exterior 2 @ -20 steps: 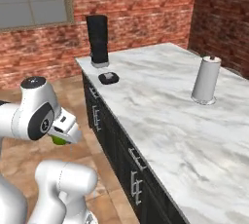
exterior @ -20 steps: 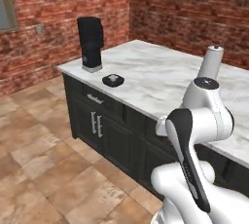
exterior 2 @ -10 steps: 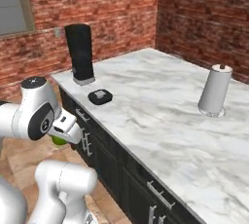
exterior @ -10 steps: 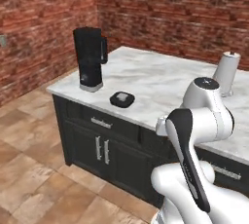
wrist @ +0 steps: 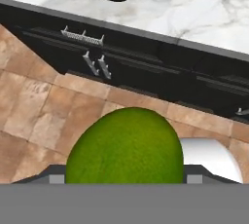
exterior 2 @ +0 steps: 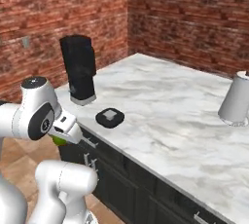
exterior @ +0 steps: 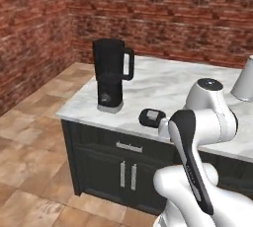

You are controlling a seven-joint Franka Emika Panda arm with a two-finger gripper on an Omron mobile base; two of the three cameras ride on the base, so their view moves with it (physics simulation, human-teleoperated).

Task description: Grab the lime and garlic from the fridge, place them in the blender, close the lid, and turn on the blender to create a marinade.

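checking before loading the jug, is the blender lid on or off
Off. The lid lies flat on the counter beside the blender, apart from it; the jug's top is uncovered.

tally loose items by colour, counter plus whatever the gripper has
Black: 2, the blender and the lid
Pale grey: 1, the roll on a stand
Green: 1, the lime in the gripper
Total: 4

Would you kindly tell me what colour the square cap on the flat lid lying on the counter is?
Light grey, set in the black rounded-square lid; the right base view shows it best.
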